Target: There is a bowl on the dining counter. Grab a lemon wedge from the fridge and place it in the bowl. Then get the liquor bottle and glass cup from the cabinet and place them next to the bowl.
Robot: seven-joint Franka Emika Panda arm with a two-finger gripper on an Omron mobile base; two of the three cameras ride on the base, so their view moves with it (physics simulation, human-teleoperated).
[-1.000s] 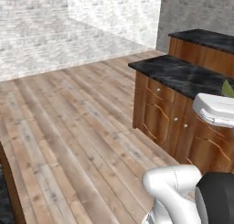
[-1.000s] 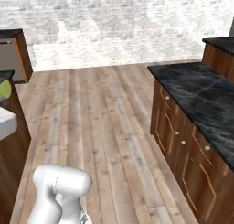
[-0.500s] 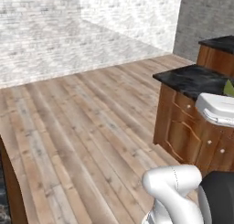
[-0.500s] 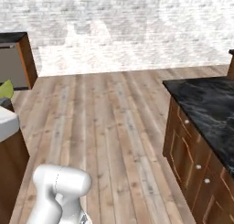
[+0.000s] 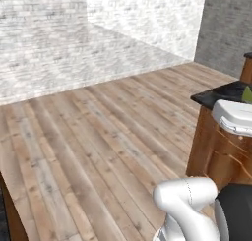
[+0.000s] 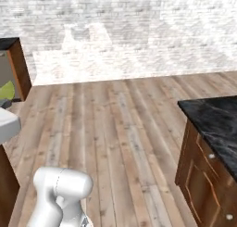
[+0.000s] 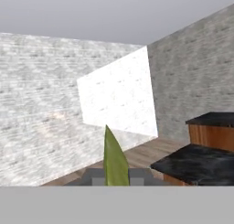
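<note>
The gripper (image 7: 116, 181) is closed on a lemon wedge (image 7: 114, 161) — the yellow-green sliver stands up between the two dark fingertips at the bottom of the hand view, its point aimed up and ahead. By my reading this is the carrying step: the wedge is in hand and not yet in the bowl, while the bottle and cup have not been touched. The same wedge seems to peek out as a green scrap at the far right edge of the left base view (image 5: 247, 93) and at the left edge of the right base view (image 6: 6, 90), just above a white part of the arm.

The next move calls for bringing the base up to the counter that carries the bowl, then lowering the wedge over the bowl before letting go. The bowl itself cannot be made out here.

A wide plank floor (image 5: 98, 136) in pale brown runs to whitish brick walls (image 6: 120, 31), with a darker grey wall at the corner. A black, white-veined marble counter (image 6: 215, 122) on reddish-brown wood with small knobs stands to the right.
</note>
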